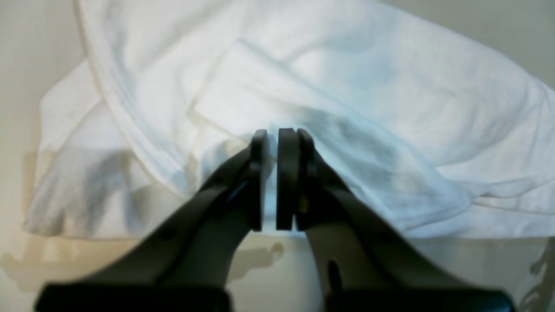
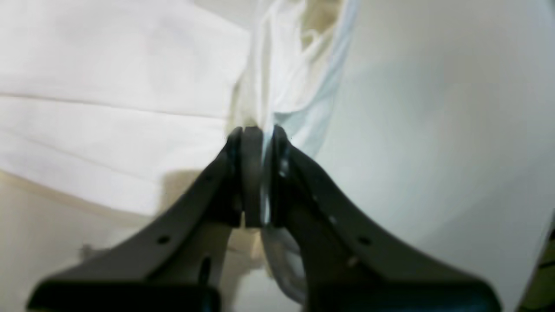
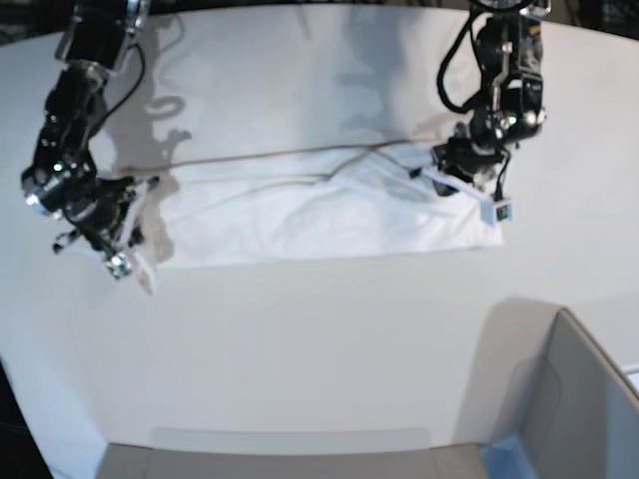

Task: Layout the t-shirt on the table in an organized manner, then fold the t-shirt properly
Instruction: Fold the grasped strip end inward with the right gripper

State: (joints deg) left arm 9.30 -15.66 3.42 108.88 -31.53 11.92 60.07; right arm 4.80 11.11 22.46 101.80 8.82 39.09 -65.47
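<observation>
The white t-shirt [image 3: 300, 215] lies stretched in a long creased band across the table [image 3: 300, 349], held only by the right gripper. In the base view my left gripper [image 3: 444, 168] is at the shirt's right end. In its wrist view the left gripper [image 1: 269, 177] is shut, with nothing between the pads. My right gripper [image 3: 125, 251] is at the shirt's left end. Close up, the right gripper [image 2: 262, 173] is shut on a bunched fold of the t-shirt [image 2: 108, 108]. No lettering shows.
A grey open-topped bin [image 3: 579, 399] stands at the front right corner. The table's curved far edge runs behind both arms. The arms throw shadows on the tabletop behind the shirt.
</observation>
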